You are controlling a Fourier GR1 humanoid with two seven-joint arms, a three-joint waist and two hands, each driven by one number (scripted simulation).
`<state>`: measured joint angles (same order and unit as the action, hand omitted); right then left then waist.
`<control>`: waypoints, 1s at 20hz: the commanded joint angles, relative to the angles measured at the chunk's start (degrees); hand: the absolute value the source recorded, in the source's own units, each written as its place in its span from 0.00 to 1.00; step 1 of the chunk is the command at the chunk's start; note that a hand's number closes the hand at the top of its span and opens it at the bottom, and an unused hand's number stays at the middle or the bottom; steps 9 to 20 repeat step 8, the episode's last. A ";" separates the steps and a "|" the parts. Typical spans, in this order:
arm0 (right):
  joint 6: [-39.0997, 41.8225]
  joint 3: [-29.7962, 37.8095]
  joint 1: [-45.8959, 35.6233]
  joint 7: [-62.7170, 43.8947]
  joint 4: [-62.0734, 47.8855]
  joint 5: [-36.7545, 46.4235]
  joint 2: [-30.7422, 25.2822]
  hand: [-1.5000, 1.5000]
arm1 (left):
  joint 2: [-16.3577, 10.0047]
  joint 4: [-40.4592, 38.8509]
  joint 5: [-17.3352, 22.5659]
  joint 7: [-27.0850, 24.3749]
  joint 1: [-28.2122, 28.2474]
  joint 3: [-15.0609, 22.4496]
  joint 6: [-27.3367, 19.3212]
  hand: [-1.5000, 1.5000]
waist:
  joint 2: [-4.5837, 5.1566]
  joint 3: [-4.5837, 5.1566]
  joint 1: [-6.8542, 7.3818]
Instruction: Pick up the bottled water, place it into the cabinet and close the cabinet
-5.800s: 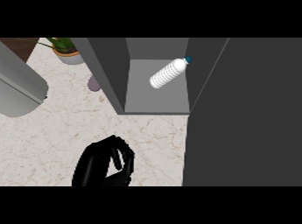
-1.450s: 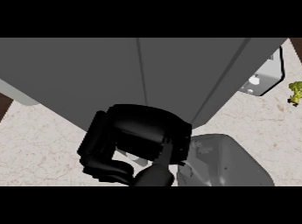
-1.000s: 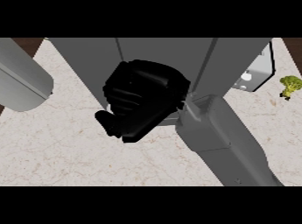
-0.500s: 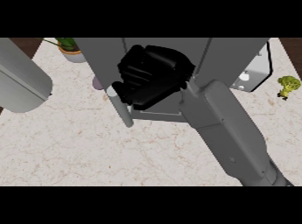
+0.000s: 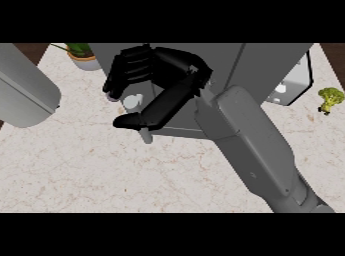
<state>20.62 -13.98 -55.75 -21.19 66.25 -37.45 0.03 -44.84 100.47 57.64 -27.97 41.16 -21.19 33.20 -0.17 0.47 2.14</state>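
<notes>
The grey cabinet (image 5: 267,62) stands at the back of the counter, and its door handle (image 5: 147,135) sticks out at the lower left, with the door shut. Just under my fingers shows a small white patch (image 5: 133,102) that is the end of the door handle; the bottled water is hidden inside the cabinet. My right hand (image 5: 164,85) lies over the cabinet's front left, fingers loosely bent at the door's edge and thumb stretched down-left, with nothing in it. A large grey object stands on the counter at the left edge; my left arm is out of view.
A potted plant (image 5: 83,54) stands behind the cabinet's left side, with a small purple thing (image 5: 112,98) near it. A grey and white object (image 5: 297,82) stands right of the cabinet, and a broccoli (image 5: 330,99) lies further right. The marble counter (image 5: 94,175) spreads in front.
My right hand has travelled up and to the left across the cabinet front. The view has hardly shifted; the plant and the large grey object were already in sight earlier. The cabinet door is now shut.
</notes>
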 commanded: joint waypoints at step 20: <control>-9.41 8.69 -9.29 5.90 -4.34 5.48 -4.10 0.00 | 1.61 0.52 -2.25 1.09 -2.22 1.48 0.38 0.00 | 0.65 -0.36 -0.66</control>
